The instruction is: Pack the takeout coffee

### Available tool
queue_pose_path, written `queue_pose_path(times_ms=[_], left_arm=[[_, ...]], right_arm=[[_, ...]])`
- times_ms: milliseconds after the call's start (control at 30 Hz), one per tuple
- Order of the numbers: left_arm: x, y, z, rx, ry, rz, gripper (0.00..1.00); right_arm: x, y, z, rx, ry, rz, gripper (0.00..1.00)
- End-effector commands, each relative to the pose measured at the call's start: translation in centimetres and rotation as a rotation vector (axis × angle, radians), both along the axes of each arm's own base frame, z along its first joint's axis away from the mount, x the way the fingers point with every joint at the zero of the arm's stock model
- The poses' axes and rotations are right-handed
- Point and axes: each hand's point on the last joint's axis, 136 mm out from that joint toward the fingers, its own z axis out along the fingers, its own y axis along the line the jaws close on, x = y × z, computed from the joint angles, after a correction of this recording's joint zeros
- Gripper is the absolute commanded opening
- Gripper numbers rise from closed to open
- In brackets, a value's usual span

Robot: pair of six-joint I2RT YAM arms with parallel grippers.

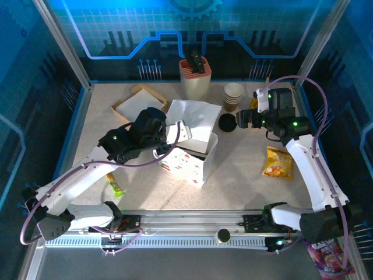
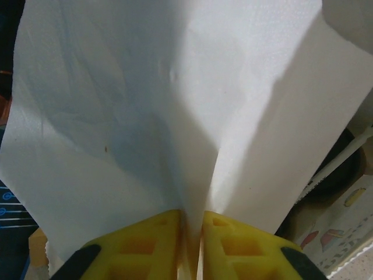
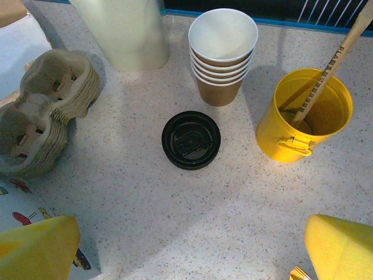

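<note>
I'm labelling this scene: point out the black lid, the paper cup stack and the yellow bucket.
black lid (image 3: 191, 140), right wrist view, top centre.
paper cup stack (image 3: 221, 65), right wrist view, front rims.
yellow bucket (image 3: 271, 135), right wrist view, outer wall.

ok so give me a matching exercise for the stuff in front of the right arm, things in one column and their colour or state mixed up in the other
Things
1. paper cups
2. lid
3. bucket
4. cup trays

Colour or state
a. yellow, with a wooden stick leaning in it
b. grey-brown pulp, piled up
c. black, lying flat
d. tan outside, white inside, nested in a stack

Pairs: 1-d, 2-c, 3-a, 4-b
</note>
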Motion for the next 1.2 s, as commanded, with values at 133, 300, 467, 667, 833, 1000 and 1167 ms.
queue_pose_path(times_ms=[133, 300, 467, 667, 833, 1000, 1167], left_arm=[[-0.9, -0.5, 2.0, -0.114, 0.028, -0.011, 0.34], [-0.5, 0.0, 3.5, -0.209, 0.064, 0.046, 0.39], [0.8, 0.7, 3.8, -0.290, 0.139, 0.167, 0.40], [4.4, 3.9, 5.4, -0.468, 0.191, 0.422, 0.45], [8.0, 8.1, 5.4, -0.665, 0.248, 0.667, 0.49], [11.1, 12.2, 3.6, -0.813, 0.305, 0.878, 0.52], [14.1, 15.3, 0.8, -0.901, 0.341, 0.998, 0.60]], right_arm=[[0.4, 0.0, -0.6, 0.028, 0.016, -0.007, 0.99], [0.5, 0.1, -0.8, 0.028, 0.020, -0.006, 0.99], [0.5, 0.1, -1.3, 0.028, 0.025, -0.003, 0.99], [0.7, 0.8, -1.1, 0.063, 0.024, 0.016, 0.99], [0.4, 3.6, -0.2, 0.156, -0.004, 0.128, 0.99], [0.1, 6.5, 0.7, 0.187, -0.039, 0.232, 1.00], [0.7, 7.2, 0.0, 0.155, -0.023, 0.242, 1.00]])
